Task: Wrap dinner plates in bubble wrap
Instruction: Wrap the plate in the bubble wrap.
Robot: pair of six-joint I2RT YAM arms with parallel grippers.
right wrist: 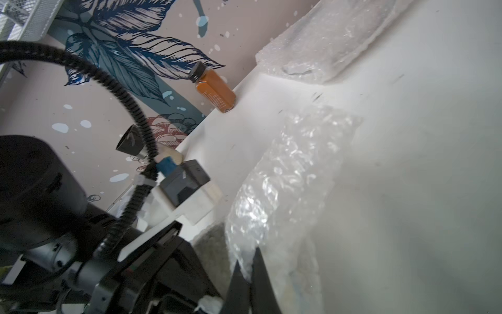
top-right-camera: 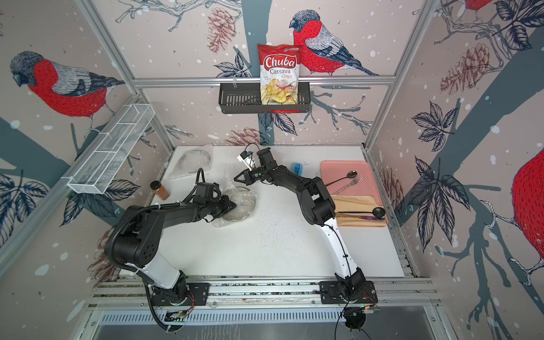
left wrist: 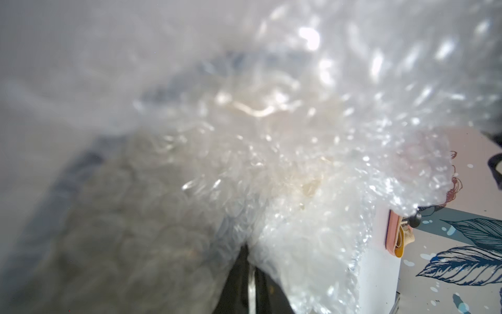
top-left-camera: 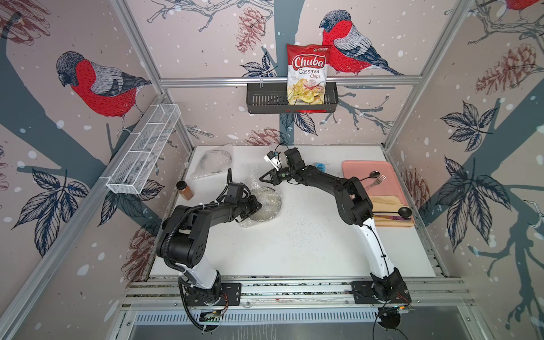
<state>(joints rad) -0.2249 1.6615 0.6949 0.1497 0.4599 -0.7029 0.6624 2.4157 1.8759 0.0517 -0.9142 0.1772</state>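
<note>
My right gripper (top-left-camera: 261,177) pinches the far flap of the wrap (top-left-camera: 255,172), apparently to fold it over the plate (top-left-camera: 272,203), left of mid-table. My left gripper (top-left-camera: 258,206) clamps the wrap at the plate's left edge, anchoring it.

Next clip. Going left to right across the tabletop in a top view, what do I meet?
orange spice jar → wrapped plate at the back → half-wrapped centre plate → small blue object → pink tray

table (top-left-camera: 294,253) left edge: spice jar (top-left-camera: 185,190) upright | right edge: pink tray (top-left-camera: 356,168) holds spoon (top-left-camera: 371,175), fork (top-left-camera: 376,181) | back rail: chips bag (top-left-camera: 307,75) in black basket (top-left-camera: 265,101)
</note>
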